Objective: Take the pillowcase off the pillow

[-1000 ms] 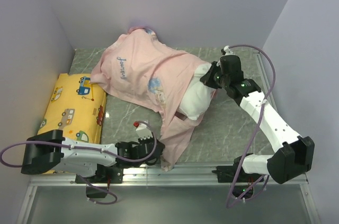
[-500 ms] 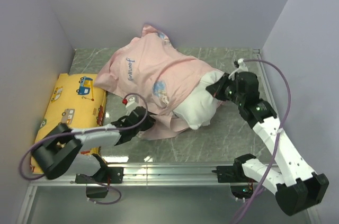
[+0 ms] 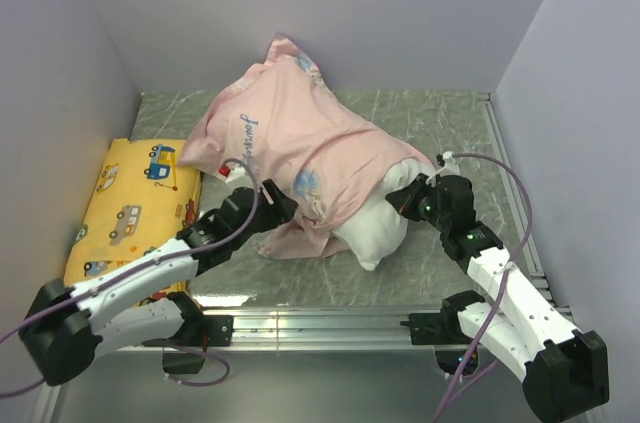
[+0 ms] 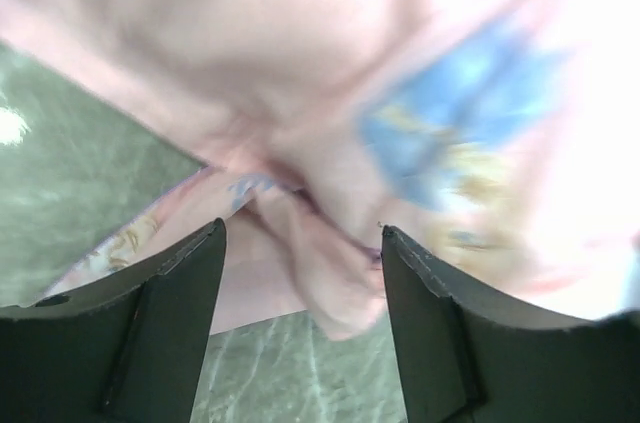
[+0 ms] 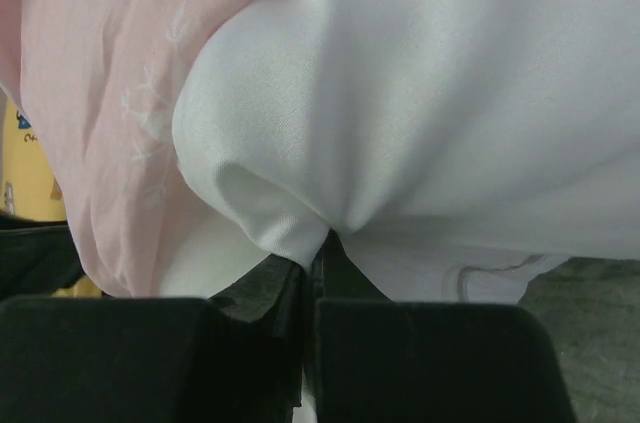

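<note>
Two grippers share the work on this bundle, and each seems to have its own role. The right gripper (image 3: pixel 403 199) is closed tight on a corner of the large plump white pillow (image 3: pixel 375 223). Its wrist view shows the white cloth pinched between the dark fingers. I judge this grip to be an anchor, so that the pillow does not follow when the cover is pulled.

The thin pink fabric pillowcase (image 3: pixel 290 138), with its pale inside showing, covers the far and middle part of the pillow and rises toward the back wall. Only the near right end of the pillow is bare. The left gripper (image 3: pixel 277 206) stands with its jaws well apart, just in front of the crumpled open hem of the pillowcase, and it holds nothing. A fold of the hem lies just beyond its fingers, but a new grip farther back on the pillowcase is probably intended.

The bundle lies in the middle of the grey marble-patterned table (image 3: pixel 450 118). The yellow vehicle-print cushion (image 3: pixel 125 208) lies at the left side, apart from the pillow, and plays no part.
</note>
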Controlling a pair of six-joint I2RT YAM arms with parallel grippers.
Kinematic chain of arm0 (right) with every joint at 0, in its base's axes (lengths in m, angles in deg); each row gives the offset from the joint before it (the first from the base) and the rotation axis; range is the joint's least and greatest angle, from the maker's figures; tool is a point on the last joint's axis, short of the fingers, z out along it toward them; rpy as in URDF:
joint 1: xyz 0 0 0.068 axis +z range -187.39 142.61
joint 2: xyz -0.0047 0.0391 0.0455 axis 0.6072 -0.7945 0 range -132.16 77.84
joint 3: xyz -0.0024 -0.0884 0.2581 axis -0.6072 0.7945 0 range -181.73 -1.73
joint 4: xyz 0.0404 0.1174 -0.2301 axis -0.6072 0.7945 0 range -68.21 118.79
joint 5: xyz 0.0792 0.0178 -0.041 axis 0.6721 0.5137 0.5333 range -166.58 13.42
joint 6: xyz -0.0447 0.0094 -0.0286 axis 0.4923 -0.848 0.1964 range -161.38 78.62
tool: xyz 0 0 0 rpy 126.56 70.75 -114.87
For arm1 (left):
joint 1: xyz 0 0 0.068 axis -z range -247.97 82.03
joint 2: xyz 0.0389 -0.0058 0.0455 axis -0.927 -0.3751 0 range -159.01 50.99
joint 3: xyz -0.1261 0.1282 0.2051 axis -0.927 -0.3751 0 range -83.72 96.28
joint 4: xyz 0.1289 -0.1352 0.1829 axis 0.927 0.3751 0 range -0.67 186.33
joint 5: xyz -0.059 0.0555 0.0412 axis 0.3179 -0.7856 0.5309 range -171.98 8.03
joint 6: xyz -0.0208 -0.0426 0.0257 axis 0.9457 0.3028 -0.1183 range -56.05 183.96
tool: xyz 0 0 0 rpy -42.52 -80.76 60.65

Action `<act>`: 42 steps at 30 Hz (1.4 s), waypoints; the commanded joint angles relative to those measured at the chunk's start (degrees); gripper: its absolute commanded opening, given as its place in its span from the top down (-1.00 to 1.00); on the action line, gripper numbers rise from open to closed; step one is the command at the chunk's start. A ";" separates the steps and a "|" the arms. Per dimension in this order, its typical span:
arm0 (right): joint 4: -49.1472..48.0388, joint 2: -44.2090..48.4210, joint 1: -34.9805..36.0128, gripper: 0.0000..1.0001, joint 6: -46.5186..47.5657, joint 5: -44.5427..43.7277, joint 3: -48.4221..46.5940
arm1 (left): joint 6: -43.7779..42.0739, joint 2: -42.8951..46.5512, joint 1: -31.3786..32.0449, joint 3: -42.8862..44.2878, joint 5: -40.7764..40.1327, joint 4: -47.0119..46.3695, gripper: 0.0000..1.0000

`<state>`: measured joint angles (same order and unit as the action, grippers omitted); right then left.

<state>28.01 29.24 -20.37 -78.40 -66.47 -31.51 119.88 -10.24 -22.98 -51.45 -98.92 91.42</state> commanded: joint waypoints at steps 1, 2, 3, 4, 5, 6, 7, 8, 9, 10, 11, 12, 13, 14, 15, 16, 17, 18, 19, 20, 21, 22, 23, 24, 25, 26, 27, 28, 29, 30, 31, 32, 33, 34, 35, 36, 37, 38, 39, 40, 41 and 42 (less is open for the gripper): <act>-3.23 -0.44 -0.32 1.00 0.10 -1.06 2.79 | -5.11 6.11 0.09 5.95 -4.93 11.00 -0.39; -3.23 -0.79 -0.23 1.00 0.27 -0.97 2.97 | -6.95 6.99 0.18 7.35 -5.20 11.97 -0.43; -3.23 -0.80 -0.32 1.00 0.54 -0.88 2.97 | -8.36 6.66 0.18 10.93 -5.37 12.58 -0.46; -3.14 -0.88 -0.23 1.00 0.54 -0.88 2.97 | -10.11 5.78 0.18 13.41 -5.55 13.37 -0.48; -3.23 -0.62 -0.23 1.00 0.54 -0.88 2.89 | -13.52 2.03 0.18 16.30 -5.64 13.82 -0.55; -3.06 -0.62 -0.23 1.00 0.71 -0.97 2.71 | -15.47 -0.36 0.18 22.68 -3.64 14.17 -0.57; -2.27 -0.71 -0.23 1.00 0.89 -0.97 2.45 | -17.41 -3.34 0.18 26.58 -3.62 15.48 -0.58; -1.83 -0.79 -0.32 1.00 1.24 -1.40 1.58 | -21.08 -9.37 0.18 30.53 -3.09 16.01 -0.61; -1.39 -0.80 -0.23 1.00 1.68 -1.49 1.31 | -23.20 -12.56 0.18 38.31 -1.52 16.28 -0.62; -0.43 -0.80 -0.23 1.00 1.77 -1.67 0.87 | -25.05 -15.99 0.18 42.83 -2.29 19.68 -0.63; 0.02 -0.97 -0.23 1.00 2.12 -2.02 0.26 | -28.73 -23.25 0.18 52.27 -2.99 21.97 -0.64; 0.28 -0.88 -0.14 1.00 2.30 -2.11 -0.10 | -30.68 -26.80 0.18 56.80 -2.65 23.65 -0.65; 0.55 -0.97 -0.23 1.00 2.30 -2.28 -0.36 | -32.18 -30.23 0.10 61.20 -3.43 25.84 -0.65; 1.33 -1.15 -0.23 1.00 2.65 -2.46 -0.98 | -34.54 -36.18 0.18 68.73 -3.44 28.91 -0.66; 1.69 -1.23 -0.23 1.00 2.74 -2.64 -1.33 | -35.52 -38.85 0.10 71.93 -2.74 30.59 -0.68; 2.21 -1.50 -0.23 1.00 2.91 -2.64 -1.68 | -36.23 -41.31 0.01 74.84 -2.22 32.00 -0.69; 2.57 -1.67 -0.14 1.00 3.09 -2.64 -2.64 | -37.19 -45.43 0.01 79.39 -2.12 33.49 -0.68; 3.09 -1.94 -0.23 1.00 3.18 -2.90 -3.26 | -37.64 -47.12 0.01 80.92 -1.69 35.68 -0.67; 4.14 -2.63 -0.23 1.00 3.44 -3.08 -4.14 | -37.99 -48.35 0.01 81.89 -1.42 36.23 -0.67; 4.50 -2.82 -0.23 1.00 3.88 -3.25 -5.54 | -38.51 -49.93 -0.17 82.33 -1.68 36.15 -0.67; 4.85 -3.08 -0.32 1.00 4.05 -3.43 -6.16 | -38.69 -50.38 -0.26 82.42 -1.16 35.97 -0.68; 5.55 -3.69 -0.23 1.00 4.23 -3.78 -6.86 | -38.87 -50.82 -0.87 82.69 0.06 36.06 -0.68; 5.99 -4.13 -0.23 1.00 4.67 -3.87 -8.18 | -39.22 -51.61 -1.05 83.30 1.64 36.14 -0.70; 6.26 -4.48 -0.23 1.00 4.67 -3.96 -8.80 | -39.74 -52.05 -1.22 83.83 2.61 36.84 -0.71; 6.52 -5.01 -0.23 1.00 4.84 -4.04 -9.67 | -40.18 -52.75 -1.57 84.70 3.32 37.63 -0.72; 6.61 -5.28 -0.23 1.00 5.02 -4.13 -10.12 | -40.80 -54.76 -1.66 86.89 3.41 38.60 -0.72; 6.79 -5.63 -0.23 1.00 5.11 -4.22 -10.47 | -41.06 -55.74 -1.66 87.86 1.76 39.74 -0.72; 7.22 -6.15 -0.23 1.00 5.28 -4.39 -10.82 | -41.33 -56.79 -2.18 88.66 1.05 40.79 -0.71; 7.40 -6.42 -0.23 1.00 5.29 -4.74 -11.52 | -41.07 -58.20 -2.62 89.54 -0.18 41.33 -0.65; 7.67 -6.51 -0.23 1.00 5.37 -4.83 -11.79 | -40.63 -58.73 -3.33 89.81 -2.28 41.50 -0.57; 8.54 -6.42 -0.23 1.00 5.46 -5.18 -12.40 | -40.02 -59.00 -5.07 89.90 -3.34 41.16 -0.42; 8.98 -6.07 -0.32 1.00 5.37 -5.88 -12.67 | -39.06 -58.57 -6.22 89.03 -3.70 40.28 0.05; 9.51 -5.72 -0.32 1.00 5.37 -6.50 -12.93 | -38.79 -58.04 -7.36 88.23 -4.31 39.32 0.30; 10.91 -4.59 -0.32 1.00 5.46 -7.20 -13.80 | -37.83 -56.99 -9.99 87.62 -4.93 38.18 0.81; 11.88 -4.14 -0.49 1.00 5.64 -8.43 -14.51 | -37.38 -56.72 -11.40 87.00 -5.20 36.86 0.99; 13.02 -3.87 -0.58 1.00 5.64 -9.13 -15.47 | -37.03 -56.46 -12.81 86.82 -5.29 36.15 0.99; 15.55 -3.26 -0.75 1.00 5.81 -9.58 -17.57 | -36.07 -56.11 -15.43 86.82 -6.68 35.62 0.99; 16.97 -3.00 -0.93 1.00 6.42 -10.02 -18.72 | -35.71 -55.84 -16.77 86.65 -7.48 34.49 0.99; 18.29 -2.64 -1.89 1.00 6.69 -12.28 -19.87 | -35.62 -55.49 -18.08 86.30 -7.57 33.87 0.99; 21.00 -1.60 -2.68 1.00 6.95 -13.09 -21.62 | -35.18 -55.14 -20.80 86.03 -7.66 33.25 0.99; 21.98 -0.89 -3.65 1.00 7.65 -13.45 -22.24 | -34.48 -54.26 -22.21 85.07 -8.27 32.55 0.99; 22.86 -0.27 -6.53 1.00 7.92 -13.36 -22.77 | -34.13 -53.82 -23.53 84.63 -8.45 31.32 1.00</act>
<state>42.72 24.80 -21.25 -73.11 -72.57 -49.96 85.32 -67.94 -38.87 34.49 -98.20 126.08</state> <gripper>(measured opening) 0.028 0.012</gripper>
